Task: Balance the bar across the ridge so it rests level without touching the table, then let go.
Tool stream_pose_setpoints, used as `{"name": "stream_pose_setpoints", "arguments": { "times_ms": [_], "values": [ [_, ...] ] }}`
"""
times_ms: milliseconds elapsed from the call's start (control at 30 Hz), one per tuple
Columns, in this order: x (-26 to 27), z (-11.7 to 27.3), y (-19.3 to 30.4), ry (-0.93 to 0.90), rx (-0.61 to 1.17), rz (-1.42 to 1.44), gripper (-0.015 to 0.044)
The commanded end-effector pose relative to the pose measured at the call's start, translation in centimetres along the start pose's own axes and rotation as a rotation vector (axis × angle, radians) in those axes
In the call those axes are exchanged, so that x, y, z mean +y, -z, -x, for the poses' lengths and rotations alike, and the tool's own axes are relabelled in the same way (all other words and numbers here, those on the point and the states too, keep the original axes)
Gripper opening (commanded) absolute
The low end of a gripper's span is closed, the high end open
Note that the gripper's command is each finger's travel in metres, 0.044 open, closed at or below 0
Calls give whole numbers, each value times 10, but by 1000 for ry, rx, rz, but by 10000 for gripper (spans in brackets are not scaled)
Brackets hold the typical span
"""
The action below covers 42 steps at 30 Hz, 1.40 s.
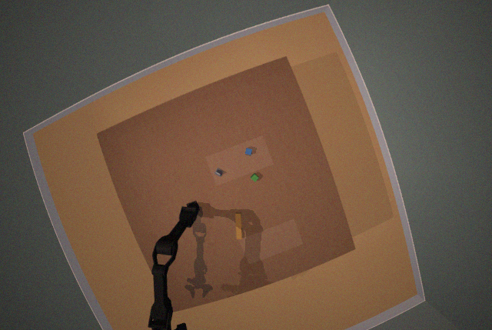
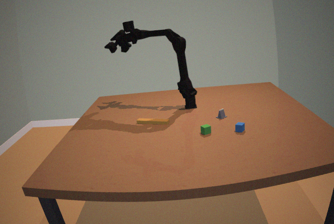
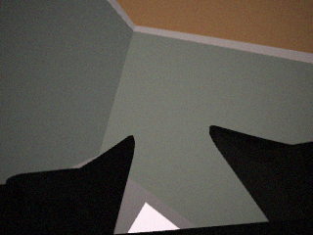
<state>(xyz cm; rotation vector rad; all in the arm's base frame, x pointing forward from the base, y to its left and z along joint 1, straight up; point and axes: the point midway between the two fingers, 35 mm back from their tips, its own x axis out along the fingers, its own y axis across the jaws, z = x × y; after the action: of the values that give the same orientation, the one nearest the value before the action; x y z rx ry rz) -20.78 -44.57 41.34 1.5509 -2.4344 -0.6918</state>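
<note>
Gripper (image 2: 118, 48) (image 3: 171, 134) fingers apart, tips cut off in top view; bar (image 1: 238, 226) (image 2: 153, 121) partly shadowed.

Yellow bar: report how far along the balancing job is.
Nothing looks done: the yellow bar lies flat on the table, away from the grey ridge. Nothing is in hand; the gripper is open and raised. Left: grasp the bar, set it level across the ridge, release.

A green cube (image 1: 254, 178) (image 2: 205, 129) sat on the bench (image 1: 222, 119) (image 2: 172, 159), a blue cube (image 1: 248, 151) (image 2: 239, 127) near it, the two apart, pale skirting (image 1: 377, 123) (image 2: 16, 132) (image 3: 220, 43) edged the floor.
</note>
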Motion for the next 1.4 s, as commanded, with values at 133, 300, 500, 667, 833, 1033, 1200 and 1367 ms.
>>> {"name": "stream_pose_setpoints", "arguments": {
  "times_ms": [133,300,500,667,833,1033,1200,1367],
  "values": [
    [-20,0,0,47,-9,108,315],
    [-47,2,0,117,-13,264,315],
    [-78,6,-3,196,-11,455,315],
    [-103,11,-5,263,1,616,315],
    [-127,17,-7,330,23,778,315],
    [-156,26,-11,410,62,973,315],
    [-180,35,-14,475,106,1135,315],
    [-202,45,-18,538,161,1297,315]
  ]
}}
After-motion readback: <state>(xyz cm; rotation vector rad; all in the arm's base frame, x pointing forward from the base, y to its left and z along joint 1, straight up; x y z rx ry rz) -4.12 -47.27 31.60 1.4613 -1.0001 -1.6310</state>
